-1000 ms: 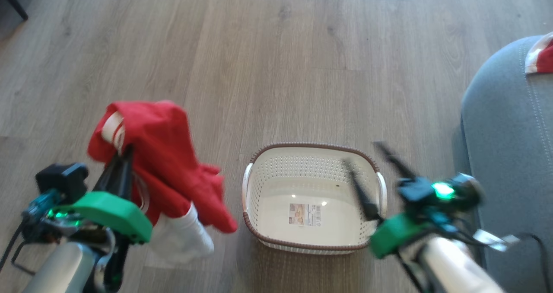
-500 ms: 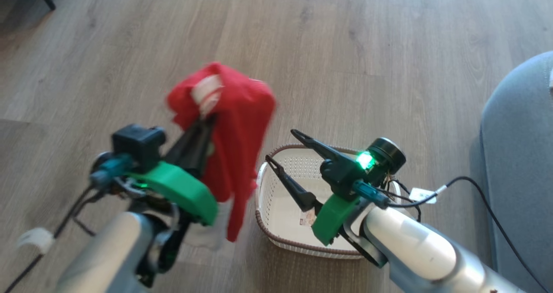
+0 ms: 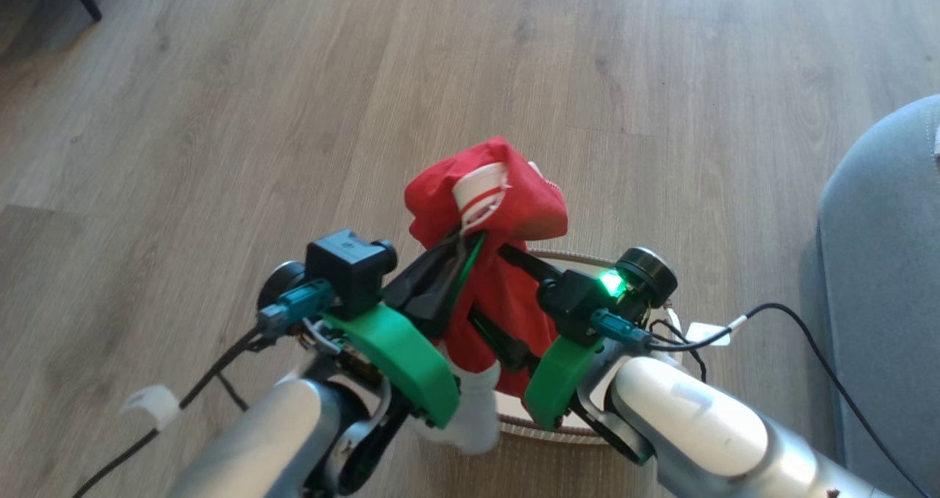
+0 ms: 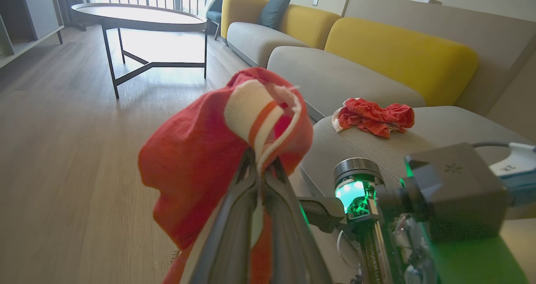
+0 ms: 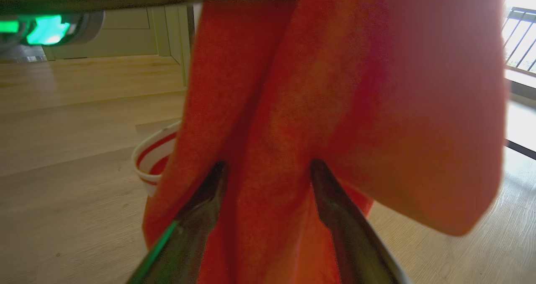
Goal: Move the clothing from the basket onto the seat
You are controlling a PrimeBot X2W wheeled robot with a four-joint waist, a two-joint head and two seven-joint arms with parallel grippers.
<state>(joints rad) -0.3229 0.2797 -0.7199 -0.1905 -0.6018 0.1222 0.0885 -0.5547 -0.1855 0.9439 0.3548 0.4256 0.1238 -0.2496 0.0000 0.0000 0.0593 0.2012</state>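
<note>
My left gripper [image 3: 464, 239] is shut on a bright red garment [image 3: 514, 193] with a white striped band, held up above the basket [image 3: 547, 430]. Most of the basket is hidden behind both arms. The cloth hangs down from the closed fingertips of the left gripper [image 4: 261, 160]. My right gripper [image 3: 499, 292] stands open, and its fingers [image 5: 211, 192] press into the hanging red garment [image 5: 335, 87], one on each side of a fold. The grey seat [image 3: 881, 263] lies at the right. A second red garment [image 4: 372, 116] lies on the seat [image 4: 377, 158].
Wood floor [image 3: 220, 116] spreads around the basket. A black cable [image 3: 808, 329] loops from my right wrist towards the seat. A round table on dark legs [image 4: 138, 16] and yellow sofa backs [image 4: 398, 53] stand beyond.
My left gripper has carried the red garment to the right, from beside the basket to above it. My right gripper has come in against the hanging cloth.
</note>
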